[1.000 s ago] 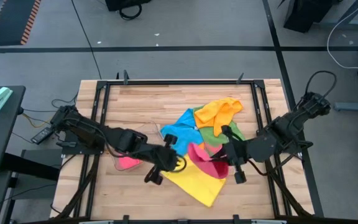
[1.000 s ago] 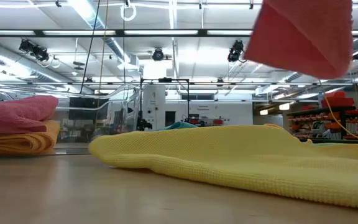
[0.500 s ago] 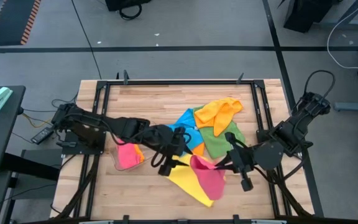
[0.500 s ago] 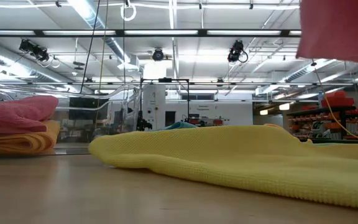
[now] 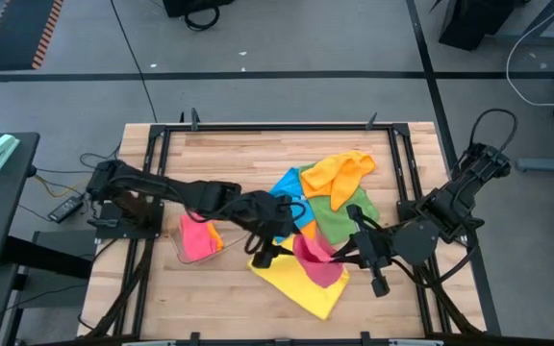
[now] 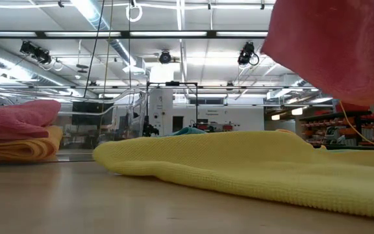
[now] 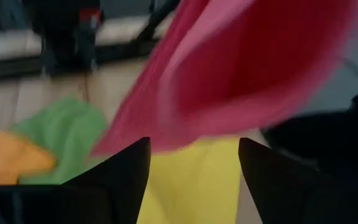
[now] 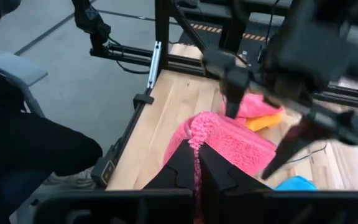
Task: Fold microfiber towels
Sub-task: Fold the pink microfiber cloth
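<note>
With the right gripper [image 5: 342, 252] clamped on the pink towel [image 5: 320, 261] hanging above the yellow towel [image 5: 301, 284], the left gripper [image 5: 265, 252], jaws spread, should take its free corner.

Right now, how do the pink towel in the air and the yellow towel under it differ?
The pink towel hangs lifted off the table, pinched by the shut right gripper; the yellow towel lies spread on the wood, ungripped. Pink is bunched, yellow flatter. The left gripper is open, holding neither. Both are unfolded.
</note>
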Motion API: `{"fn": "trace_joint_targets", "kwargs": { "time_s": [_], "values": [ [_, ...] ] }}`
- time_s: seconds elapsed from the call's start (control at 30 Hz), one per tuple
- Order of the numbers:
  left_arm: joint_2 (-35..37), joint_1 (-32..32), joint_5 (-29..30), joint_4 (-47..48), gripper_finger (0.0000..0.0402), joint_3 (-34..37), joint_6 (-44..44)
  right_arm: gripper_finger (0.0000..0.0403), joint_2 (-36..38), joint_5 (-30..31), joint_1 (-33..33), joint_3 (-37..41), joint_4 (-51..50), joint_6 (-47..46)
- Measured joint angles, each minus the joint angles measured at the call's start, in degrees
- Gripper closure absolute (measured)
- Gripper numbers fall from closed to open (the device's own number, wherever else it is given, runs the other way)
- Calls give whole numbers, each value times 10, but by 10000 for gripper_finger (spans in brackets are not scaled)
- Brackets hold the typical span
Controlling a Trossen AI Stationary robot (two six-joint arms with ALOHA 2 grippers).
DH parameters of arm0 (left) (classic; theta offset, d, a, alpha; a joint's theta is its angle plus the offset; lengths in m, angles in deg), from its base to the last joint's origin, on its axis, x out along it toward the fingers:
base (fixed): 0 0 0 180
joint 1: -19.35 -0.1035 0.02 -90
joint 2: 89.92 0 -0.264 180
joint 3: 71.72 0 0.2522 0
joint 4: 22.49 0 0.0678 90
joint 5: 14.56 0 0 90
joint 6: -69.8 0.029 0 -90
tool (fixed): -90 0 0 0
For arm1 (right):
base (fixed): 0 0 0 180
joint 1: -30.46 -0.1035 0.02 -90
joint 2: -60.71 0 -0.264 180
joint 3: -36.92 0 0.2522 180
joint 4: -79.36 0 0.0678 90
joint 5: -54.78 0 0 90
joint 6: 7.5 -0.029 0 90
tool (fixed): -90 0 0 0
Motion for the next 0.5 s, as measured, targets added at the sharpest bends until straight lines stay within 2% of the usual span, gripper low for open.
{"fn": "trace_joint_targets", "kwargs": {
  "time_s": [0.1, 0.27, 0.5],
  "values": [
    [-21, -7, -34, -6, 156, 0, 2, 397, 0, 3, 0, 0, 3, 2],
    [-37, 1, -123, -75, 168, 0, 6, 397, 0, 13, 0, 0, 0, -2],
    [-30, 26, -115, -95, 200, 0, 78, 397, 0, 39, -26, 0, -15, -24]
  ]
}}
